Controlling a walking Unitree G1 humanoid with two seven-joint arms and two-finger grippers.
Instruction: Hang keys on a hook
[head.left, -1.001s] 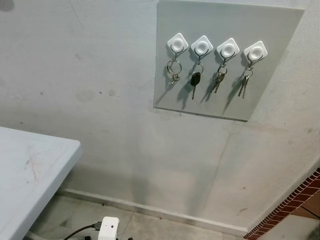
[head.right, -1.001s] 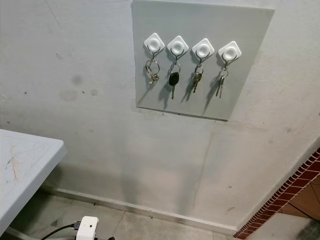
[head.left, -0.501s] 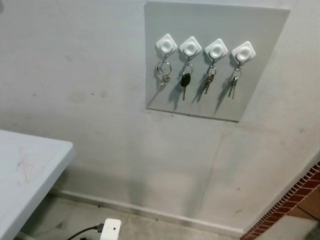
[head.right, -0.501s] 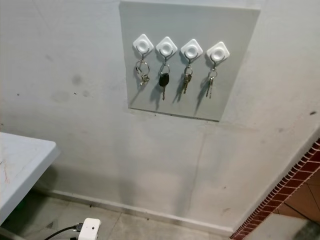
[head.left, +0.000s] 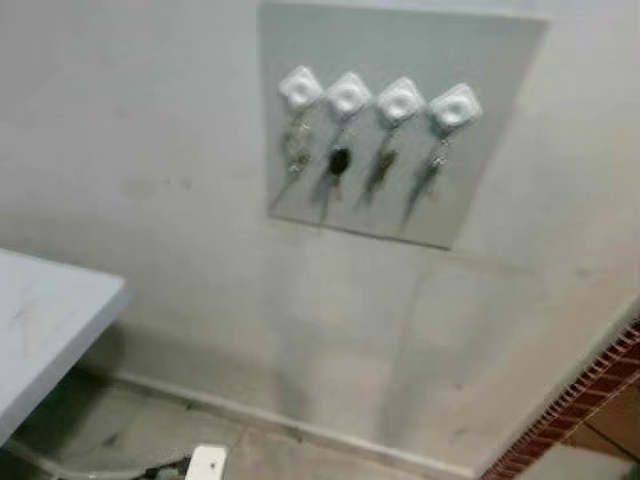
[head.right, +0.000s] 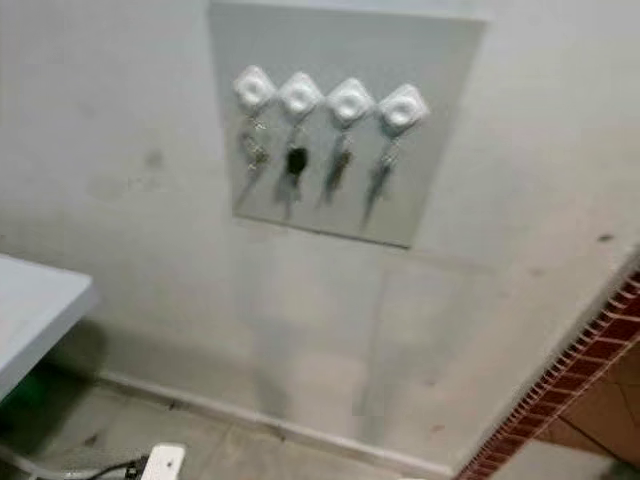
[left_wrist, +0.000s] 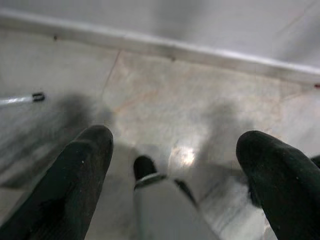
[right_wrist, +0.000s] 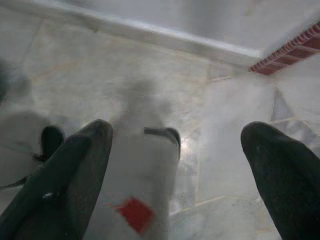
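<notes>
Motion blur smears the head views: the four key bunches (head.left: 338, 163) under the white hooks (head.left: 348, 93) on the grey board (head.left: 490, 120) show no rings or teeth. The table (head.left: 40, 320) and white arm block are cut by picture edges.

— What do we see on the wall ahead?

— We see a grey panel (head.left: 400, 150) with four white hooks (head.left: 377, 97) in a row, and a blurred bunch of keys (head.left: 340, 162) hanging under each.

— And lower down?

— A white table (head.left: 40, 330) juts in at our left. A white block (head.left: 205, 463) on our own arm shows above the near floor, and red brick edging (head.left: 580, 400) runs at the right.
</notes>
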